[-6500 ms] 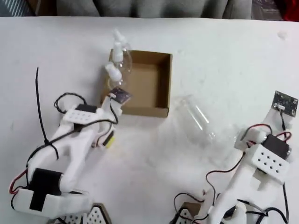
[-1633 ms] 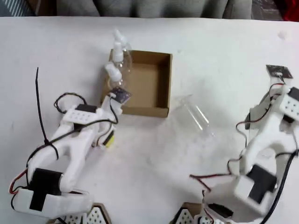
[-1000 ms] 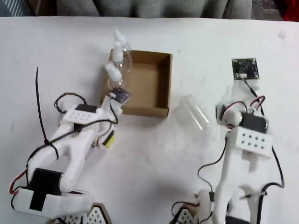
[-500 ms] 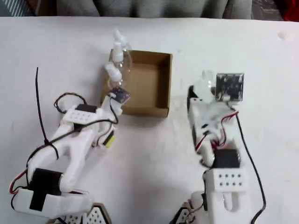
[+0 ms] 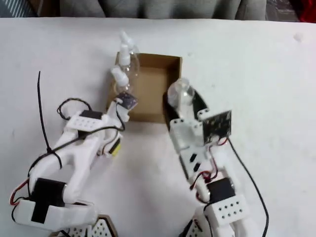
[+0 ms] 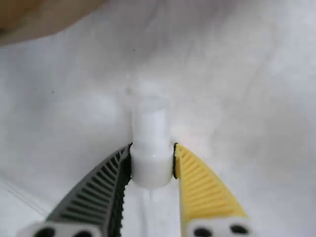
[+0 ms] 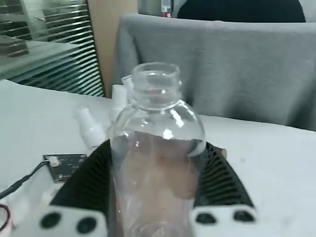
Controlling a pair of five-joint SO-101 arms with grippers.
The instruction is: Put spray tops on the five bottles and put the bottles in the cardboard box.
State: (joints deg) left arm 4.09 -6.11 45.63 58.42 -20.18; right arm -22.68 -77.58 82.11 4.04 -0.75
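Table: white surface; carries both arms and the box.
Cardboard box: open at the top, brown, standing between the two arms toward the far side of the table.
Capped bottles: three clear bottles, each with a white spray top, standing against the box wall on the left arm's side.
Left gripper: low over the table, just in front of the box's near corner on its own side; fingers, one black and one yellow, pinch a spray top from both sides.
Spray top: white, upright, nozzle end pointing away from the wrist; its collar is clamped between the ribbed pads.
Right gripper: raised at the box's wall on the right arm's side; black fingers close round the body of a bottle.
Bottle: clear, held upright, neck open and bare. From above it overlaps the box's wall; whether it is inside or above the box cannot be told.
Background: grey upholstered seat behind the table; window blinds to one side.
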